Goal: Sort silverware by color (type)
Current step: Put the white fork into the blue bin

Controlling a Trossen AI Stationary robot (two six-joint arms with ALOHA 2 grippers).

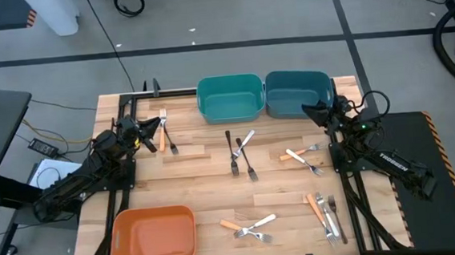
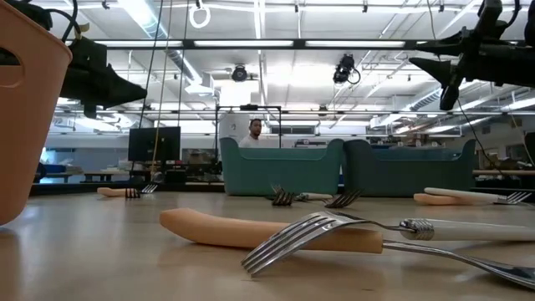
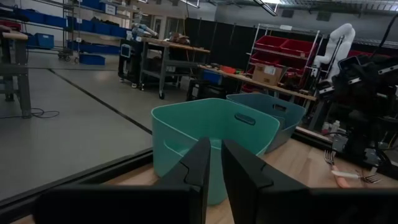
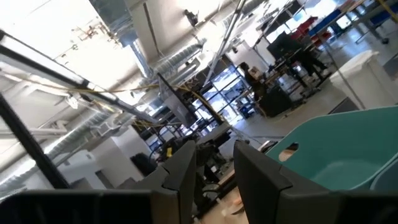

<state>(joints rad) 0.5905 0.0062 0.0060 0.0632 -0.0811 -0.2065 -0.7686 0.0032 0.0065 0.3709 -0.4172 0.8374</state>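
Note:
Small forks lie flat on the wooden table in loose groups. An orange-handled fork (image 1: 162, 132) and a dark fork (image 1: 171, 144) lie by my left gripper (image 1: 151, 134). Two dark forks (image 1: 231, 151) and a silver one (image 1: 245, 141) lie mid-table. More orange-handled and silver forks (image 1: 302, 158) lie to the right, with clusters near the near edge (image 1: 247, 226) and near the right corner (image 1: 325, 214). My left gripper (image 3: 216, 158) hovers above the table, its fingers a narrow gap apart. My right gripper (image 1: 313, 109) (image 4: 216, 155) hovers open over the blue bin's corner. Neither holds anything.
A teal bin (image 1: 228, 81) and a blue bin (image 1: 297, 75) stand side by side at the far edge. An orange bin (image 1: 153, 215) sits at the near left corner. Bare wood shows between the fork groups. A person shows far behind the table (image 2: 255, 130).

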